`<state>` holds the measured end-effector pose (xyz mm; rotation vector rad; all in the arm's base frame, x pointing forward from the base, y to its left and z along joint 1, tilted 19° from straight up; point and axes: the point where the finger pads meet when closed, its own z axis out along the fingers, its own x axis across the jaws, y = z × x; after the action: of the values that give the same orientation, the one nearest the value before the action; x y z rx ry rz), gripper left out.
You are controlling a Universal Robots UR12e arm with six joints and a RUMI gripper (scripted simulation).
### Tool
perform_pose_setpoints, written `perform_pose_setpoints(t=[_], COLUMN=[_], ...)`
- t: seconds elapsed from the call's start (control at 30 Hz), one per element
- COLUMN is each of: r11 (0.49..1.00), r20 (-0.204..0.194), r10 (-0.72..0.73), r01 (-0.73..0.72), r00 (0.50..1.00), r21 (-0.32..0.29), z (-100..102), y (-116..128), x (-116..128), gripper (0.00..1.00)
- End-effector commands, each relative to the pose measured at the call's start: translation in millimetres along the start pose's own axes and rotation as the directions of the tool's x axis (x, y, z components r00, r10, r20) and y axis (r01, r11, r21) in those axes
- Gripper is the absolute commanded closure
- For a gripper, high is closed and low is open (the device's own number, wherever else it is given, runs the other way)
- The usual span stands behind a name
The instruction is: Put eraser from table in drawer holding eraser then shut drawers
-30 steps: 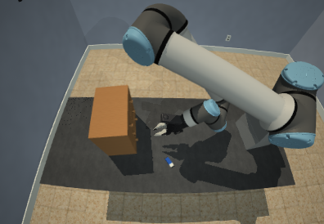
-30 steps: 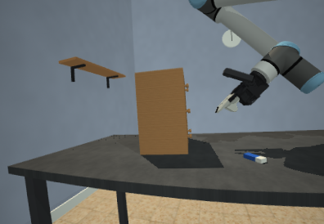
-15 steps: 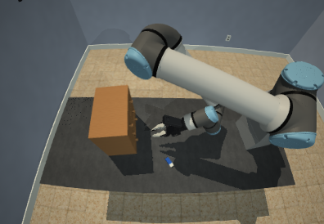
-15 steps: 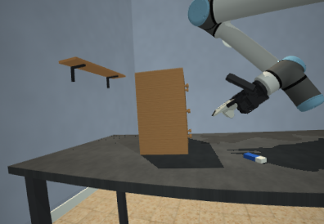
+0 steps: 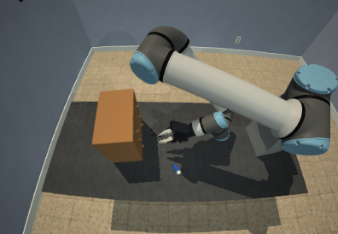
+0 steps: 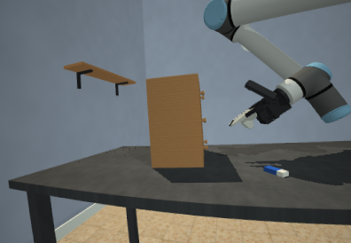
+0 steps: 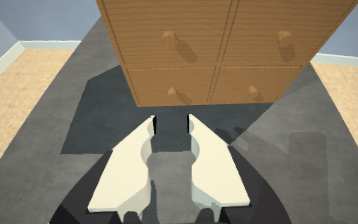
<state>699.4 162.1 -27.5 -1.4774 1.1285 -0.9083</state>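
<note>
The wooden chest (image 5: 116,125) stands upright on the dark table, with all drawers shut; it also shows in the exterior view (image 6: 175,121). The wrist view shows its drawer fronts (image 7: 220,45) with round knobs (image 7: 169,39). The blue and white eraser (image 5: 177,169) lies on the table in front of the chest, to the right of it in the exterior view (image 6: 276,171). My gripper (image 5: 160,137) (image 6: 237,121) hovers above the table, a short way from the chest's front and pointing at it. Its white fingers stand a narrow gap apart, with nothing between them.
The arm's base (image 5: 306,128) stands at the table's right side, and the long arm spans above the table's back. A wall shelf (image 6: 98,73) hangs behind the chest. The table's front edge (image 6: 159,201) runs below the chest.
</note>
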Motion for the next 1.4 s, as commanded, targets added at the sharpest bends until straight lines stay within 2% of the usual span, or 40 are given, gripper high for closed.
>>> perform_pose_setpoints(t=[0.0,0.9,1.37], r11=[1.0,1.0,1.0], r20=[0.0,0.0,0.0], r10=[0.0,0.0,0.0], r01=[0.0,0.0,0.0], r00=[1.0,1.0,1.0], r21=[0.001,0.001,0.001], z=[0,1,16], y=[0,0,6], x=[0,0,0], gripper=[0.8,0.8,0.8])
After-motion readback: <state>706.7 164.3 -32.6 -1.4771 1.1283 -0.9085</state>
